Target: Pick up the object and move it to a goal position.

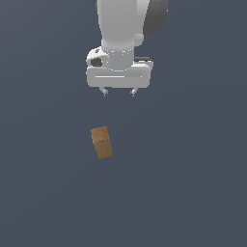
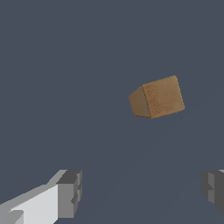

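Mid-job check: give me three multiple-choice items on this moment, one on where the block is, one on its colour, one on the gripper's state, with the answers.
1. Where is the block relative to the gripper in the exterior view?
A. Clamped between the fingers
B. Below it and toward the exterior view's left, apart from it
C. Above it

2. What colour is the block?
A. Tan-brown with wood grain
B. Bright green
C. White

3. What state is the gripper in?
A. Shut on the block
B. Shut on nothing
C. Open, holding nothing

Answers:
1. B: a clear gap of dark floor separates the block from the fingertips.
2. A: the wrist view shows brown grained faces.
3. C: in the wrist view the two fingers stand wide apart with nothing between them.
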`<state>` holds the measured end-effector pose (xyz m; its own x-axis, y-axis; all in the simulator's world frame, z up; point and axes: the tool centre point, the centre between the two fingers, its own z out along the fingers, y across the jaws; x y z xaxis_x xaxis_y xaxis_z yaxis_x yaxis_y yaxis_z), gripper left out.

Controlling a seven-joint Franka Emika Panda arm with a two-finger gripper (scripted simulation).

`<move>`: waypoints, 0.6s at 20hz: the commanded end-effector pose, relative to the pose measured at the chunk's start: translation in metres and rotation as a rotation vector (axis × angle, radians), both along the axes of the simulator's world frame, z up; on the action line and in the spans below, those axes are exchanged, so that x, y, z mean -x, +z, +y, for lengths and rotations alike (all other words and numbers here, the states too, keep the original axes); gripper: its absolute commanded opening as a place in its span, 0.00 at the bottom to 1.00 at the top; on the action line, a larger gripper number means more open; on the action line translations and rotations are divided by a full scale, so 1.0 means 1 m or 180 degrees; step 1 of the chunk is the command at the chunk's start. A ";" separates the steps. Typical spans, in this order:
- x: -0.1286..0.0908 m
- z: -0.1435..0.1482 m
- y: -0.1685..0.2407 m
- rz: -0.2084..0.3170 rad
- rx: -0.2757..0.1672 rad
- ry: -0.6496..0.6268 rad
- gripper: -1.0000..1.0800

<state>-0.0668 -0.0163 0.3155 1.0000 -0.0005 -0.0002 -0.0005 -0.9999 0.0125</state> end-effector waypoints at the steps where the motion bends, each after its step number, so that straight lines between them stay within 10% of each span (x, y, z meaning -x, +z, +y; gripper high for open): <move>1: 0.000 0.000 0.000 0.0000 0.0000 0.0000 0.96; 12: 0.001 -0.017 0.014 -0.0027 0.0055 -0.0096 0.96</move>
<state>-0.0676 -0.0324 0.3289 0.9995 -0.0290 0.0086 -0.0292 -0.9992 0.0284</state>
